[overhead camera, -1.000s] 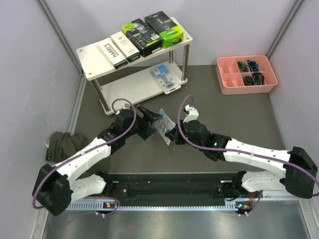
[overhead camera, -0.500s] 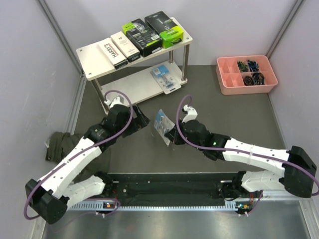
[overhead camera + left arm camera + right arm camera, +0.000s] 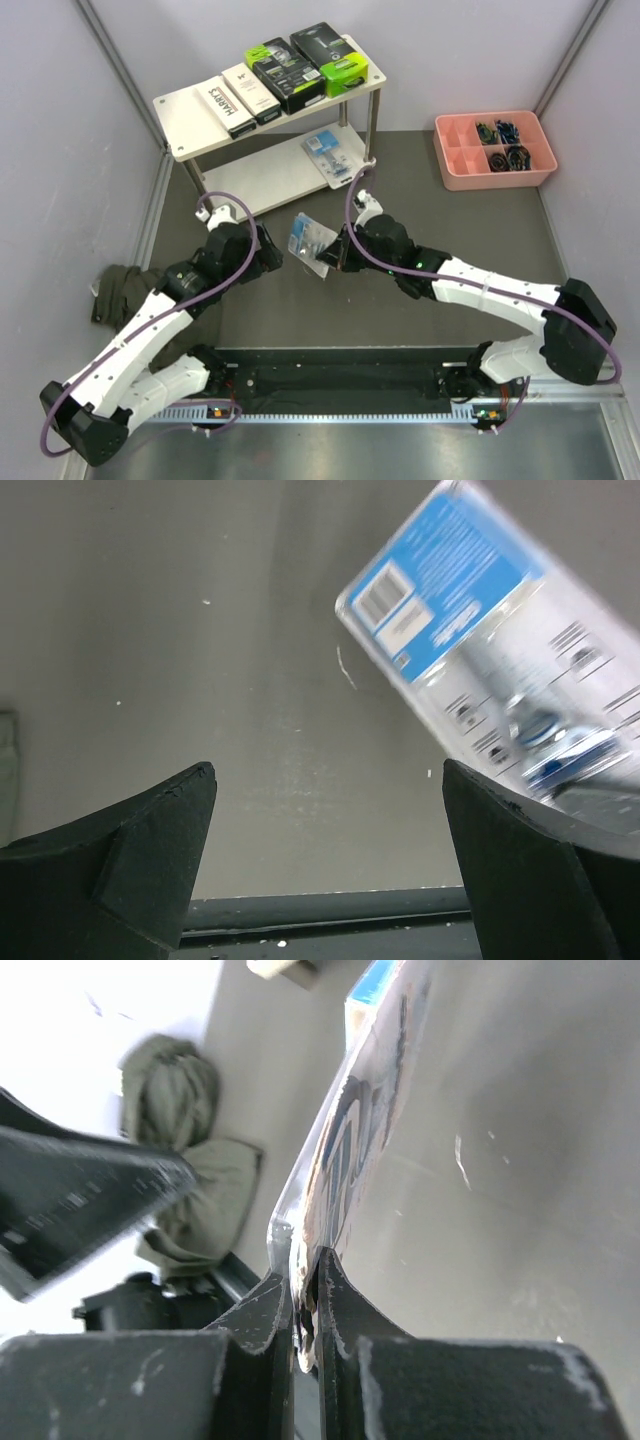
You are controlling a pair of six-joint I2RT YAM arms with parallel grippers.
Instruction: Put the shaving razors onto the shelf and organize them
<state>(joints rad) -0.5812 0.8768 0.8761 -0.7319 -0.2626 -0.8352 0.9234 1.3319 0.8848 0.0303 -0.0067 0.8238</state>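
**One blister pack held above the tabletop, five packs on the shelf**

At far left, a crumpled olive-green cloth lies on the dark grey tabletop, close to the side wall. The left arm reaches inward past it. The left tool stands wide, its two black fingers well apart with nothing between them. It sits just left of the airborne pack and does not touch it.

Behind it, at upper left, stands the two-tier shelf, made of pale wooden boards joined by round metal posts. From left to right, its upper board carries two slim white boxes lying side by side, then two black and lime-green packs, also side by side. The lower board carries one clear blister pack with a blue card, lying flat at its right end beside the front right post.

At centre, a second clear blister pack, also blue-carded, hangs tilted above the tabletop between the two tools. In the left wrist view its printed back with a barcode faces the camera, somewhat blurred. The right tool is closed narrowly on the lower edge of this pack. In the right wrist view the fingers pinch the thin plastic rim and the pack rises edge-on from them.

At far right, a pink plastic compartment tray rests on the tabletop, with small dark items in its right-hand compartments.
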